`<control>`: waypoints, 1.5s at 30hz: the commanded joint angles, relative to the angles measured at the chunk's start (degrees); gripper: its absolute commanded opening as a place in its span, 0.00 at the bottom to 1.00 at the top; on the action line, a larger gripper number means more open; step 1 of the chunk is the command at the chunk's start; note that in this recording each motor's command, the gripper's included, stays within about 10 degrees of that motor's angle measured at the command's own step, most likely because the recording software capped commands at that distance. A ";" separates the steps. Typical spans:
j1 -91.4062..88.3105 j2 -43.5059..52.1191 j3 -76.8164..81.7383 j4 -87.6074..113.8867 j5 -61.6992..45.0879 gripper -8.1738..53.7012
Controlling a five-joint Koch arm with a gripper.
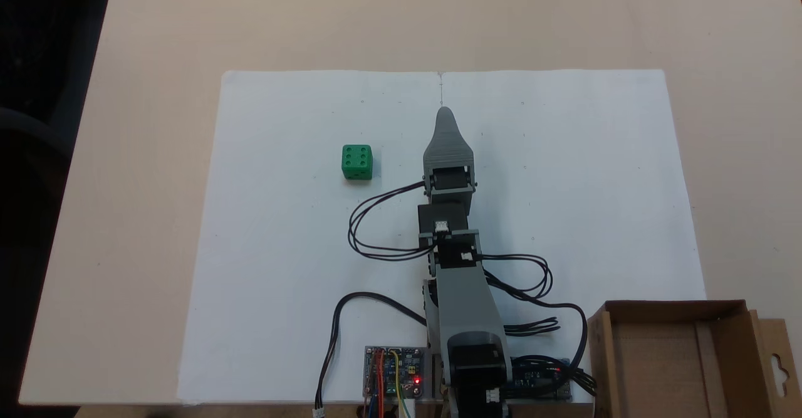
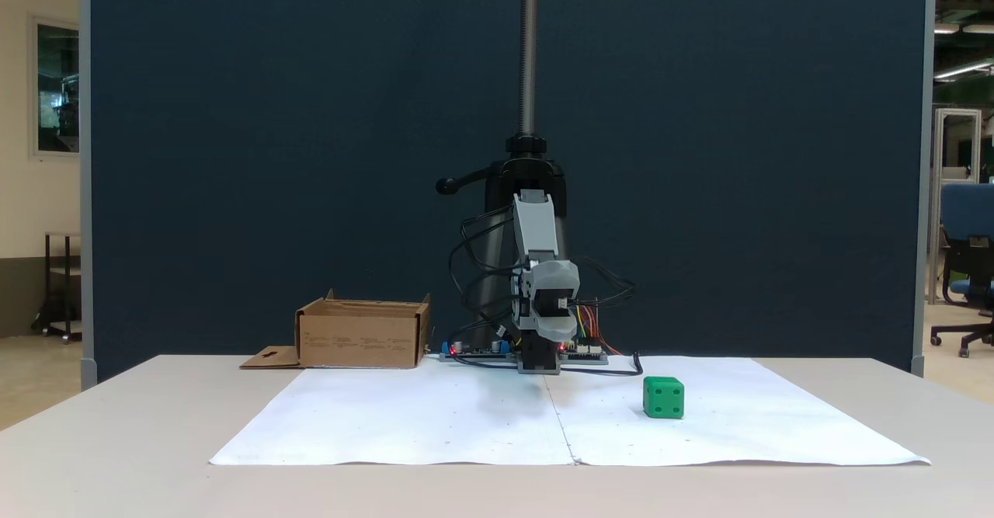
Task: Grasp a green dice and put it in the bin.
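The green dice [image 1: 357, 162] is sitting on the white paper sheet [image 1: 282, 249] covering the tabletop [image 1: 138, 155], well apart from the claw [image 1: 445, 114], whose jaws are overlapping so I cannot tell their state, while the cardboard bin [image 1: 673, 358] is standing beside the arm's base.
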 commanded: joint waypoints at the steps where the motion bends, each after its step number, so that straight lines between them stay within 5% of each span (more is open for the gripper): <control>1: -0.26 6.06 -4.75 8.61 0.35 0.80; 21: -6.15 1.49 -40.43 81.63 1.05 0.80; 32: -9.49 -18.54 -63.02 111.45 16.52 0.79; 45: -24.17 -36.74 -72.95 112.59 31.55 0.79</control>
